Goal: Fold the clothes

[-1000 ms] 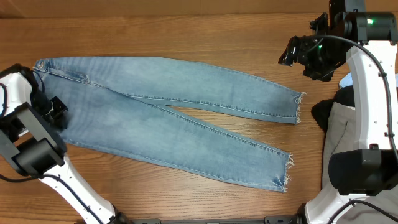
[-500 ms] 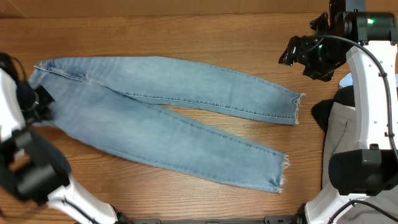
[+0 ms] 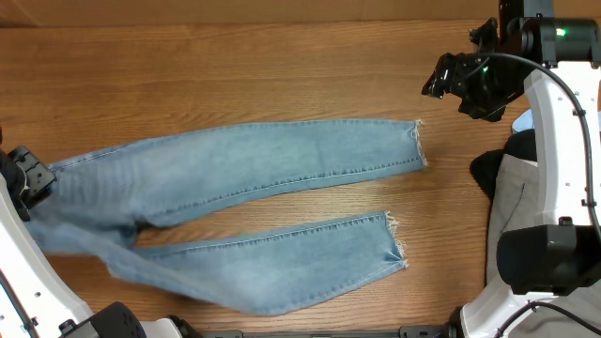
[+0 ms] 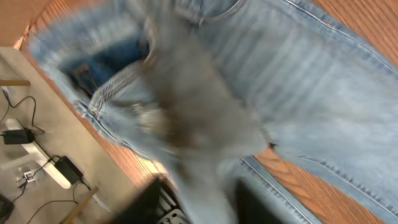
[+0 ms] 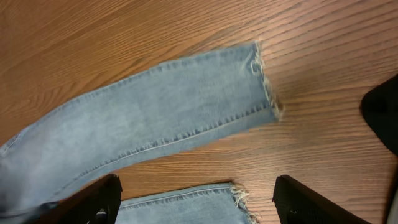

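A wood-grain table (image 3: 282,56) fills the overhead view, with a pair of light-blue denim jeans (image 3: 282,160) stretched across it. The waist lies at the table's left edge, and both legs run right to frayed ankle hems. The upper leg reaches farther right than the lower one, and a wedge of bare wood shows between them.

The left gripper (image 3: 28,178) sits at the waist end, against the denim. The left wrist camera shows smeared, blurred cloth, with the waistband and inner seams in view. It cannot be told whether the jaws are clamped on the fabric or apart.

The right gripper (image 3: 437,83) hangs over bare wood at the far right, above and just beyond the upper hem. Its two fingers (image 5: 99,199) stand wide apart with nothing between them. The right wrist camera looks down on both frayed hems.

At the table's right edge, beside the right arm, grey trousers (image 3: 512,202) lie against a black garment (image 3: 484,169). A sliver of a pale-blue top (image 3: 522,122) shows just above them.
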